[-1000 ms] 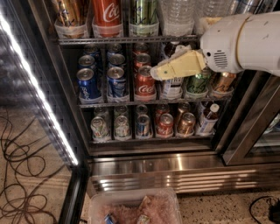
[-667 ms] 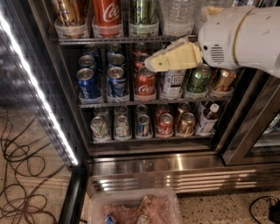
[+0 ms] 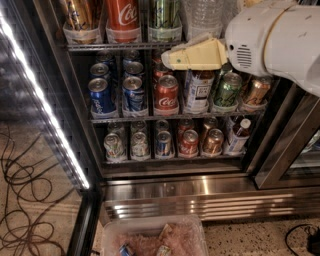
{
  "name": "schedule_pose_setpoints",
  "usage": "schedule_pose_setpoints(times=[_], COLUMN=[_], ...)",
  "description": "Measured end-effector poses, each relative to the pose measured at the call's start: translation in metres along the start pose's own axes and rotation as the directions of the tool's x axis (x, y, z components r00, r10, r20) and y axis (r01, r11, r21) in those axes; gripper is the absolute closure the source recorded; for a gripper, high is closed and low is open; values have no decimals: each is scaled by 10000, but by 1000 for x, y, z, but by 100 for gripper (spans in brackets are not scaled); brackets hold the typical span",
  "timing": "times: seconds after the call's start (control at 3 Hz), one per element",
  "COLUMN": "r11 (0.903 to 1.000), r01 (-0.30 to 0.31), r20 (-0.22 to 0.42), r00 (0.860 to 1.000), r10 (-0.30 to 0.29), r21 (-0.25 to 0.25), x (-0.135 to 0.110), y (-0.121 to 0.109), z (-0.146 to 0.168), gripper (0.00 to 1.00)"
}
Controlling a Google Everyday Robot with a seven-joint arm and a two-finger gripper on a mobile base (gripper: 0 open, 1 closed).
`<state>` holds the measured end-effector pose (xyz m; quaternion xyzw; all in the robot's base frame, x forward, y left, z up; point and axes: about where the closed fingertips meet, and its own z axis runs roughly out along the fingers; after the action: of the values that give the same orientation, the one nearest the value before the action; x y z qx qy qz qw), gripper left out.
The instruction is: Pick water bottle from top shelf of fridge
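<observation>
The water bottle is a clear ribbed bottle on the top shelf of the fridge. It stands right of a green can, and its cap is cut off by the top edge. My gripper, cream-yellow on a white arm, hangs just below the top shelf's front rail. It is in front of the middle shelf's cans, below and slightly left of the water bottle, and it holds nothing that I can see.
A gold can, a red Coca-Cola can and a green can share the top shelf. Lower racks hold several cans and a brown-drink bottle. A light strip lines the door edge. A clear bin and cables lie on the floor.
My gripper has risen from the middle shelf's can level to just under the top shelf rail, with the arm moving up too. The drinks have not moved.
</observation>
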<state>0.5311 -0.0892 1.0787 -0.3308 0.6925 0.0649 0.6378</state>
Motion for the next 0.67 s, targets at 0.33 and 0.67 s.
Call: schedule_pose_setpoints(times=[0.33, 0.67], r11=[10000, 9986], r01=[-17, -316], r20=[73, 498], r00=[10000, 9983], r10=[17, 295], r21=[22, 423], x=[-3, -12], y=[2, 2], z=[1, 7], gripper=[0, 0])
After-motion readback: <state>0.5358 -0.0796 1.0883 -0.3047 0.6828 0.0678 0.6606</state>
